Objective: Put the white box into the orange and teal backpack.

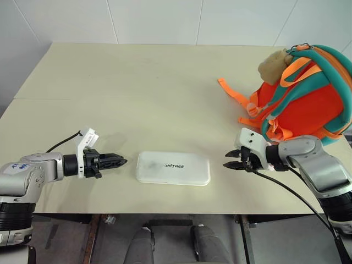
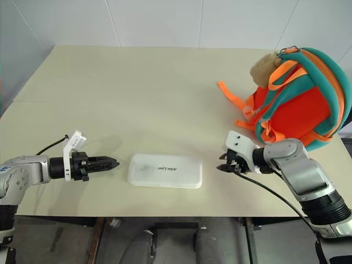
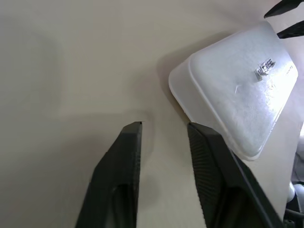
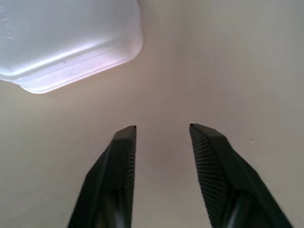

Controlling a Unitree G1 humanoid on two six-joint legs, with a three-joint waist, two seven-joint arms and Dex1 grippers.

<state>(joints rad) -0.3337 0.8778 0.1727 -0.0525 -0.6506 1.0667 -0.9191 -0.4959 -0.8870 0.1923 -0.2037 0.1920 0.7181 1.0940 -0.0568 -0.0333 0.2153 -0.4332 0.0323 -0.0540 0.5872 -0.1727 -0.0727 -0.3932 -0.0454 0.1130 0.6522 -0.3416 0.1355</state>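
1. Overhead, in the left eye view, the white box (image 1: pixel 173 168) lies flat near the front edge of the table (image 1: pixel 137 82), lettering up, between the two hands. The left hand (image 1: pixel 116 161) sits just beside its left end, the right hand (image 1: pixel 233 159) near its right end; neither touches it. The orange and teal backpack (image 1: pixel 308 99) stands at the back right of the table, well apart from the box.
2. The right eye view gives the same layout, with bare table showing at both ends of the box.
3. Seen from the left wrist, the left hand's fingers (image 3: pixel 124 161) are partly open and empty, with the box's rounded corner just beside one fingertip.
4. Seen from the right wrist, the right hand is likewise partly open and holds nothing; the box's end lies beyond the tips.
5. Judging by this, the step is the two-sided pickup. Bring both hands in level and together, pressing the short ends evenly so the smooth case does not slide or pivot, then lift it flat.
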